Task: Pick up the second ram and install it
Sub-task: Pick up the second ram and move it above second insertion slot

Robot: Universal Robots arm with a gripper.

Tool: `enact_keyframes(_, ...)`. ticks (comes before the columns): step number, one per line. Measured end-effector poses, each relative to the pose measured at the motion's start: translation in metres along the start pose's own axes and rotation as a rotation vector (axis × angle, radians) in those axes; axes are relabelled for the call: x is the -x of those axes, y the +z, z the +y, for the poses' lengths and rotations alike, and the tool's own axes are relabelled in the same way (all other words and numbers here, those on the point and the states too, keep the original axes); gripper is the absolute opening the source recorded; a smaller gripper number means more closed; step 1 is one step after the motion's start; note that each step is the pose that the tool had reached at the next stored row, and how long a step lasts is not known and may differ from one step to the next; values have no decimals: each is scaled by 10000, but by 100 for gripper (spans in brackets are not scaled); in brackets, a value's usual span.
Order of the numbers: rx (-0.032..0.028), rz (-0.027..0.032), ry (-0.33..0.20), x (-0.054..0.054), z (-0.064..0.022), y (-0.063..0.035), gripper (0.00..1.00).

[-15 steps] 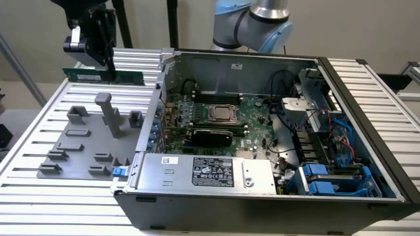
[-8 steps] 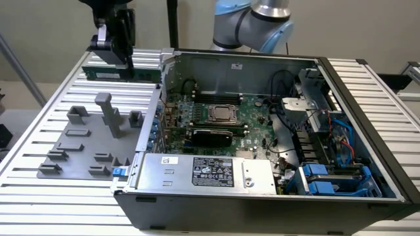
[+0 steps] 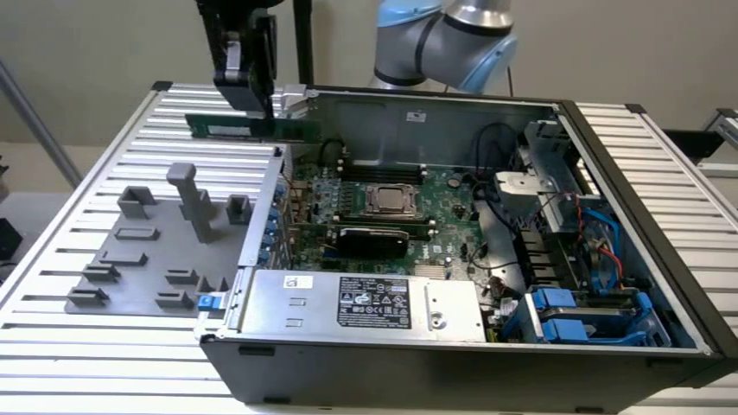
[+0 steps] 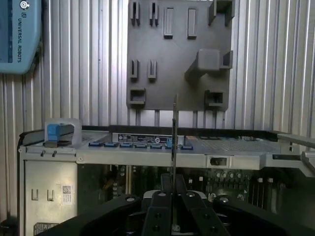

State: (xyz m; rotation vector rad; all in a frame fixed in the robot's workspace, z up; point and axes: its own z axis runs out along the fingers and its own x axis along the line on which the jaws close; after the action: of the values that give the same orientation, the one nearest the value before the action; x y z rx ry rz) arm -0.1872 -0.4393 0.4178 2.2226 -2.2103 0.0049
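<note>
One gripper pinching second ram, hovering over open computer case wall.

- One robot arm, bearing one pincer.
- One second ram, a green stick, in the pincer's grip.
- One open computer case on one slatted counter.
- One gray fixture plate with one tall post.
- One processor socket.
- One labelled power supply.
- Two blue drive caddies.
- One blue clip at the case's front corner.
</note>
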Motion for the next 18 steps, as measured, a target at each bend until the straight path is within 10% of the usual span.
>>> enact_keyframes(18,0,-1,0,209,-820,73,0)
